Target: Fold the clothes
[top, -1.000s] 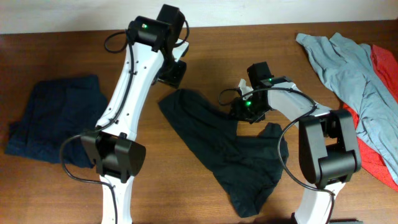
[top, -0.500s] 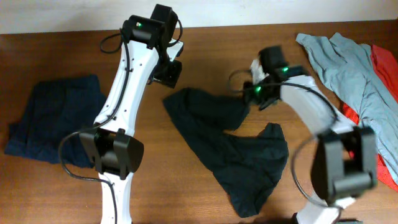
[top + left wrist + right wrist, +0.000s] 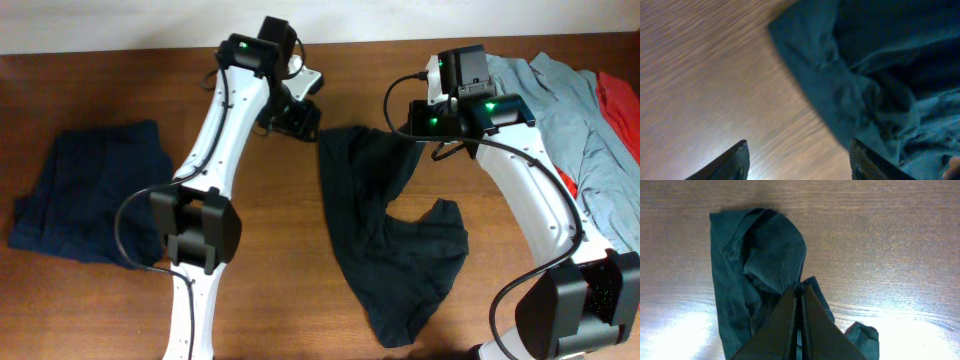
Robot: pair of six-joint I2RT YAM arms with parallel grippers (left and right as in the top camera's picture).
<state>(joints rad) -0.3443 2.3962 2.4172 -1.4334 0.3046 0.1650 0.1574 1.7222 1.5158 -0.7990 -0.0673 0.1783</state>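
My right gripper (image 3: 418,135) is clamped on the black T-shirt (image 3: 385,235). In the right wrist view its fingers (image 3: 790,315) are pressed together on a pinch of the fabric, and the cloth hangs bunched below them. The shirt lies crumpled at the middle of the table (image 3: 120,290), its upper part drawn up toward the far edge at my right gripper, its lower end near the front edge.

My left gripper (image 3: 300,118) has its fingers (image 3: 737,157) apart with nothing between them, just beside the shirt's upper left edge.

A dark navy garment (image 3: 90,190) lies at the left edge. A grey-blue shirt (image 3: 565,105) lies at the far right corner.
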